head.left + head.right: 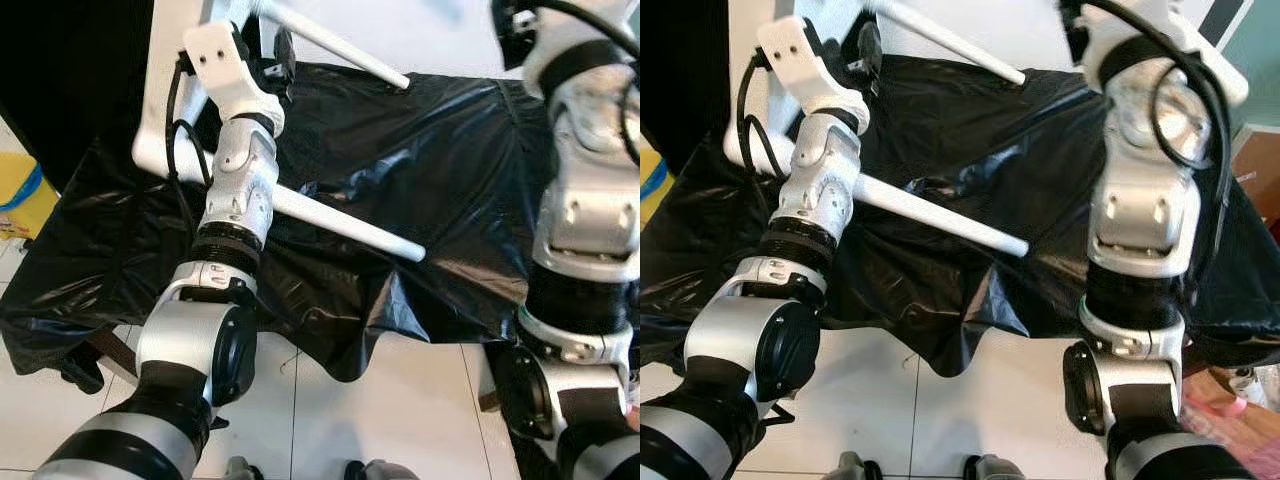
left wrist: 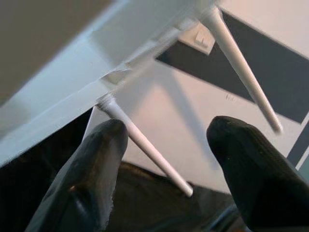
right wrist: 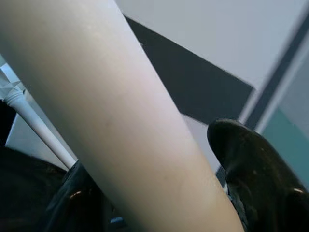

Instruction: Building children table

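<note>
white tiled floor (image 1: pixel 400 400) nearest, then a bench under crinkled black plastic sheeting (image 1: pixel 440 180). on it lies the white children's table (image 1: pixel 165 90), tipped on its side, tapered legs out. left tool (image 2: pixel 164 159) open by one white leg (image 2: pixel 145 142); right tool (image 3: pixel 159 193) grips another thick white leg (image 3: pixel 111 116).

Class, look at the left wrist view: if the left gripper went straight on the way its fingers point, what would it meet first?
Probably the nearer white table leg, which crosses the gap ahead of the open left gripper, just off one finger. Depth is unclear; if it slips past, the wall behind comes next.
</note>
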Robot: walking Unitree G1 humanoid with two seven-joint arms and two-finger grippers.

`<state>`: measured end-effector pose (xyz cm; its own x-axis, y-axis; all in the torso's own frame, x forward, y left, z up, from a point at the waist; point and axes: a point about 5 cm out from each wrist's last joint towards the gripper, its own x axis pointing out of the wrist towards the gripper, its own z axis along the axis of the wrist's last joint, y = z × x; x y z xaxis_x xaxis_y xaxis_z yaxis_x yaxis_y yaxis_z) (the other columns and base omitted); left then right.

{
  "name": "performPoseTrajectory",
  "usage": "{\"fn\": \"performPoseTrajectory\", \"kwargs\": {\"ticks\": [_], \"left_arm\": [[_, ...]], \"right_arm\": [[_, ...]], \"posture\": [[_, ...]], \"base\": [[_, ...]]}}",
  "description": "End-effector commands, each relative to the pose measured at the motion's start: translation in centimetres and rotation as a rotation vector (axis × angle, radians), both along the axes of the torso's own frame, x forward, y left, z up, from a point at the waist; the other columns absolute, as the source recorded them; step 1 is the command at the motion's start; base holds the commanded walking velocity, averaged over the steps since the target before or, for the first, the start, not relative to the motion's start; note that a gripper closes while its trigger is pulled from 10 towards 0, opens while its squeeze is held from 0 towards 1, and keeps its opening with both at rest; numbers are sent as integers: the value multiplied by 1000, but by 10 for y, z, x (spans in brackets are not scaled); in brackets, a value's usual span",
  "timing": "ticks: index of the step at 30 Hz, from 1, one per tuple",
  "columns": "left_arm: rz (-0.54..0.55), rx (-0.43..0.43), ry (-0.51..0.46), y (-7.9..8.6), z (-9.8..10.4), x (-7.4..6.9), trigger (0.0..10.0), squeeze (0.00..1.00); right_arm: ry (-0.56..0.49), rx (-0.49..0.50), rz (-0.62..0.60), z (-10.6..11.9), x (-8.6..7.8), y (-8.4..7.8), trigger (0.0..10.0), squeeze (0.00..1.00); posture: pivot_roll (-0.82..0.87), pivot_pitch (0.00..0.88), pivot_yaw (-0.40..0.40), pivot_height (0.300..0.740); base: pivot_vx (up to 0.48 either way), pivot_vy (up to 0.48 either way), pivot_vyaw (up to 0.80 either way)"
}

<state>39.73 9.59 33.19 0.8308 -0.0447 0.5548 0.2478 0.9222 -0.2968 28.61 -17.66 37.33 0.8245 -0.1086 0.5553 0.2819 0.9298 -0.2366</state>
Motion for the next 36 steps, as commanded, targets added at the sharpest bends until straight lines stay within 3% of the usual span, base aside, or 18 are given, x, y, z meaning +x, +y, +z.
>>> {"fn": "performPoseTrajectory", "kwargs": {"ticks": [1, 9, 12, 22, 36], "left_arm": [[65, -28, -16, 2, 9, -3, 10000, 0], [-68, 50, -106, -29, 26, -17, 10000, 0], [-122, 112, -144, -44, 25, -23, 10000, 0], [-267, 222, -196, -76, 20, -42, 10000, 0], [-400, 295, -221, -90, 7, -59, 10000, 0]], "right_arm": [[136, 223, -41, -32, 6, -24, 10000, 0], [226, 395, -92, -88, -3, -53, 10000, 0], [236, 383, -87, -99, 0, -55, 10000, 0], [238, 416, -39, -113, 8, -60, 10000, 0], [247, 427, -26, -128, 9, -52, 10000, 0]], "posture": [[-234, 154, -9, 740], [-230, 168, 17, 740], [-222, 171, 31, 740], [-206, 180, 46, 740], [-193, 190, 39, 740]], "base": [[0, 0, 0], [0, 0, 0], [0, 0, 0], [0, 0, 0], [0, 0, 0]]}}
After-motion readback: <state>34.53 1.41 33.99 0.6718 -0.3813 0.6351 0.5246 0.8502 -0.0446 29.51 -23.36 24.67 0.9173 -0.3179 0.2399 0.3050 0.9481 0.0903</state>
